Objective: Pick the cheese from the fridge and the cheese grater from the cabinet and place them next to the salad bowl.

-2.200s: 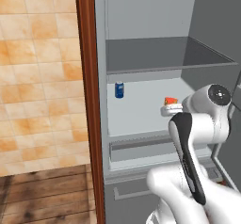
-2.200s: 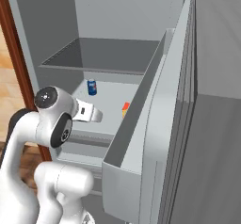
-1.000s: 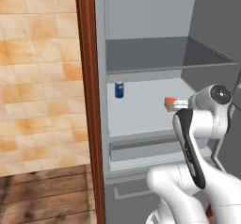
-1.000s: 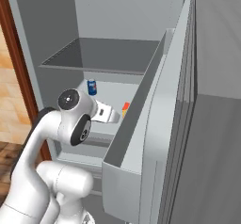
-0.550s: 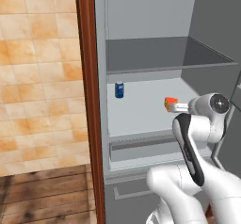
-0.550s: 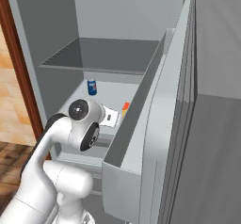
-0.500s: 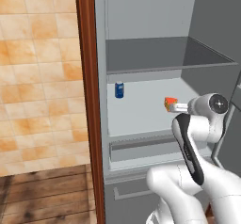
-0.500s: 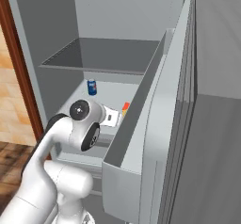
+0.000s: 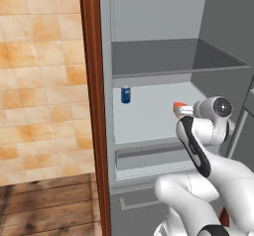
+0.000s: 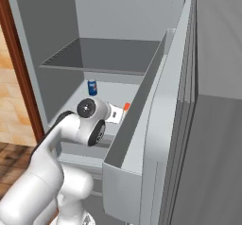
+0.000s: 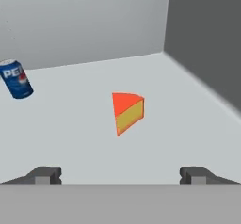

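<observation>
The tool (image 11: 120,175) hangs inside the open fridge (image 9: 158,27), its two dark fingertips (image 11: 44,175) set wide apart with nothing between them. Straight ahead of the tool, centred in the gap between the fingertips but well clear of them, the cheese (image 11: 127,111) lies on the pale fridge shelf (image 11: 179,124), its red rind face up and its yellow cut side turned toward the tool's right. From the left base camera the cheese (image 9: 178,106) shows as a small orange-red spot just beyond the end of the white arm; from the right base camera it (image 10: 126,107) sits just past the wrist, beside the open fridge door (image 10: 156,125). Farther ahead and off to the tool's left, a blue soda can (image 11: 15,79) stands upright on the same shelf, well apart from the cheese.
</observation>
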Available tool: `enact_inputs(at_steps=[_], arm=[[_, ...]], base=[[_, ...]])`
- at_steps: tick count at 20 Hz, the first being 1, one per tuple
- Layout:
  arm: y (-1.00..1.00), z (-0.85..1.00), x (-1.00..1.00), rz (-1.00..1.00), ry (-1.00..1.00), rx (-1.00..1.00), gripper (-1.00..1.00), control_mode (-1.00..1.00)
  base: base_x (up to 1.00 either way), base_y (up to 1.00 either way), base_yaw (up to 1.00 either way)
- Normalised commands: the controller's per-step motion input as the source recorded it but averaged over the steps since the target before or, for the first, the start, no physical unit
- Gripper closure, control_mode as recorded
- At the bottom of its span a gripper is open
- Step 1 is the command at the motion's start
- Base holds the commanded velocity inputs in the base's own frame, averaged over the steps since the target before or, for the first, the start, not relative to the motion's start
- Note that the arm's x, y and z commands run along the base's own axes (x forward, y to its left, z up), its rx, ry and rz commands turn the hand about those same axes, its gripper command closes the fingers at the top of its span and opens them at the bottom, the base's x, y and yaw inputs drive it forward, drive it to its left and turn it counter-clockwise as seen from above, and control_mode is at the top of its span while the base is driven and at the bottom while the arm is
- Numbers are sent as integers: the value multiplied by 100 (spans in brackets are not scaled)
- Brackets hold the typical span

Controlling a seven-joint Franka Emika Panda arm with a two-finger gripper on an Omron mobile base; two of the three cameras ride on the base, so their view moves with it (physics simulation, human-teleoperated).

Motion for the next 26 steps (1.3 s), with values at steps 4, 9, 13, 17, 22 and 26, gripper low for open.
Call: enact_inputs(at_steps=[4, 9, 13, 17, 22, 26], arm=[[0, -17, 19, 0, -2, 0, -100, -100], [-1, -26, 5, 0, -4, 0, -100, -100], [0, -27, 21, 0, -6, 0, -100, -100], [0, -15, 27, 0, -2, 0, -100, -100], [0, 0, 45, -1, -2, 0, -100, -100], [-17, 0, 30, 0, 0, 2, -100, -100]], base=[[0, 0, 0], [0, 0, 0], [0, 0, 0], [0, 0, 0], [0, 0, 0], [0, 0, 0]])
